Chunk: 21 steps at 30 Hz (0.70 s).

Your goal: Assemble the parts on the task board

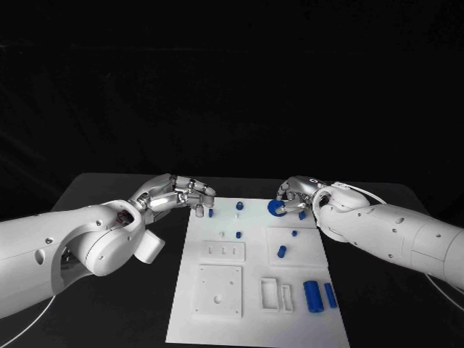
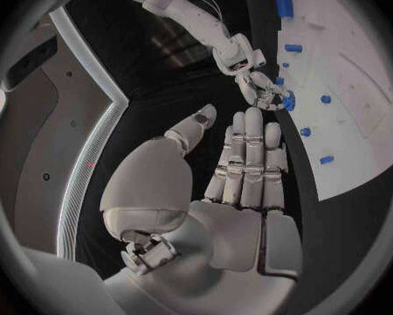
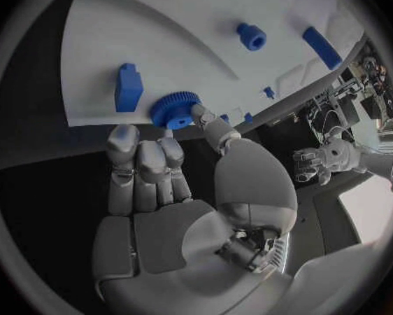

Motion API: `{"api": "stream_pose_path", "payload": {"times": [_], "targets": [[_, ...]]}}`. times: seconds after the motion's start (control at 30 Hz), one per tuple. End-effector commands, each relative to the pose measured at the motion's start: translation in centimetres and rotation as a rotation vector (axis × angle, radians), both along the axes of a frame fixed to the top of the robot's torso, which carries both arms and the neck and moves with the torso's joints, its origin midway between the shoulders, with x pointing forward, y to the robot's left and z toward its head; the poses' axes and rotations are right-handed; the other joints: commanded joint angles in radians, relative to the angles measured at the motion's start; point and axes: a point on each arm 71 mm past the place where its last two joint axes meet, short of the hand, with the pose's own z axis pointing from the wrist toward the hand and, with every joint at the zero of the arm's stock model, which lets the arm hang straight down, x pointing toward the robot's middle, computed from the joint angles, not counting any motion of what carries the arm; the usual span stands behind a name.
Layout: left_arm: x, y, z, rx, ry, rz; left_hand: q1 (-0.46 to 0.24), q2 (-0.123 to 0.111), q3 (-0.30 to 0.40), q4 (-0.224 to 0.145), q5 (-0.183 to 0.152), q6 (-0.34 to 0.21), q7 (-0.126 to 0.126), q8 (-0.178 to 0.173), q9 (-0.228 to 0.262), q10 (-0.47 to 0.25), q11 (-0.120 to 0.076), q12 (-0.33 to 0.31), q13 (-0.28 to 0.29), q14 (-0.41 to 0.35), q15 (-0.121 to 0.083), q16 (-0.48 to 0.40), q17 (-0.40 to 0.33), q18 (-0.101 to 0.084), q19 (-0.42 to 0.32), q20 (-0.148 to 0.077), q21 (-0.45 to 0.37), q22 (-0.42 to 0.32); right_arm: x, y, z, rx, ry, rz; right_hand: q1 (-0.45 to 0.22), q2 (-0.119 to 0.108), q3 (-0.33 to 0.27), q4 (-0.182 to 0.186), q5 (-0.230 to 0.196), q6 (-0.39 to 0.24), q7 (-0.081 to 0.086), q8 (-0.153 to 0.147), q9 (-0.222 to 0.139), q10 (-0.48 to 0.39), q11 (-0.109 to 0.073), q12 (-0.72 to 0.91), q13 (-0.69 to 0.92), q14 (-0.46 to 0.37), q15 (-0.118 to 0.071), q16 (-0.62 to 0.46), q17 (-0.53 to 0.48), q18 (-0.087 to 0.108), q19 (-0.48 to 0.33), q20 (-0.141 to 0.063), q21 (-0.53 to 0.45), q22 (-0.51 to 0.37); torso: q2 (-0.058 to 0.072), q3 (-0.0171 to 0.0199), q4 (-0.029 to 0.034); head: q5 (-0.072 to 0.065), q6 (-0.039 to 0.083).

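The white task board [image 1: 255,304] lies lengthwise down the middle of the black worktop [image 1: 106,192], its far edge level with the two hands and its near edge running toward the bottom of the head view. Bare worktop shows on both sides of the board, wider on the left behind the left arm, and a strip stays open beyond the far edge.

The right hand [image 1: 298,194] sits at the board's far right corner. Its thumb touches the rim of a round blue gear [image 1: 277,207] that lies on the board; the right wrist view shows the thumb tip at the gear's toothed edge and the fingers not yet pinching it, so the hand is still closing on it. A blue block [image 3: 129,87] stands just beside the gear. The right arm reaches in from the right, forearm low over the worktop.

The left hand [image 1: 175,194] hovers just off the board's far left corner, above the dark worktop. It holds nothing: in the left wrist view its fingers [image 2: 249,157] lie straight and side by side with the thumb set apart, released and touching no part. The left arm comes in from the left, wrist bent toward the board.

Small blue pegs [image 1: 239,206] dot the board's far half, and two blue cylinders [image 1: 314,293] lie side by side near its right edge.
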Motion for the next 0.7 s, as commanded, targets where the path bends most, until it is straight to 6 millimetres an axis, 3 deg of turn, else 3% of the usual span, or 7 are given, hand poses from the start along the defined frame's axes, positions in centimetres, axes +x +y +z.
{"api": "stream_pose_path", "payload": {"times": [0.03,0.3,0.7], "targets": [[-0.12,-0.21,0.07,-0.002,-0.005,-0.023,0.006,-0.002,0.008,0.001,-0.004,-0.005,-0.001,-0.004,0.002,-0.009,0.000,-0.005,0.001,0.002,0.004,-0.005,-0.002,0.003,-0.008,-0.014,-0.005,-0.001,-0.25,0.41,-0.50,-0.073,-0.032,0.015,0.005,-0.001,0.007,-0.002,-0.006,0.036,0.023,0.008,0.003,0.000,-0.007,0.005,-0.002,-0.001,-0.010,-0.005,0.001,0.084,0.000,-0.003,0.005,0.017,0.000,-0.0001,0.0008,-0.001,-0.002],[-0.14,-0.13,0.07,-0.001,-0.005,-0.020,0.007,-0.002,0.008,0.001,-0.003,-0.005,-0.001,-0.004,0.002,-0.009,0.000,-0.005,0.001,0.002,0.004,-0.005,-0.002,0.003,-0.008,-0.014,-0.005,-0.001,-0.50,0.62,-0.85,-0.096,-0.032,0.026,0.017,0.001,0.047,0.010,-0.055,0.064,0.014,0.020,0.016,0.010,-0.017,0.008,-0.007,0.003,-0.018,-0.011,0.006,0.084,0.002,-0.001,0.007,0.016,-0.001,0.0002,-0.0010,0.000,-0.003],[-0.18,-0.06,0.08,-0.001,-0.007,-0.018,0.008,-0.001,0.009,0.000,-0.003,-0.005,-0.001,-0.004,0.002,-0.010,0.000,-0.005,0.002,0.002,0.004,-0.005,-0.002,0.003,-0.008,-0.014,-0.005,-0.001,-1.08,0.97,-0.42,-0.121,-0.088,0.046,0.006,0.004,0.095,0.038,-0.063,0.075,0.009,0.021,0.025,0.012,-0.022,0.009,-0.011,0.006,-0.023,-0.016,0.012,0.084,0.004,0.000,0.009,0.016,-0.001,-0.0004,-0.0010,0.000,-0.003]]}}
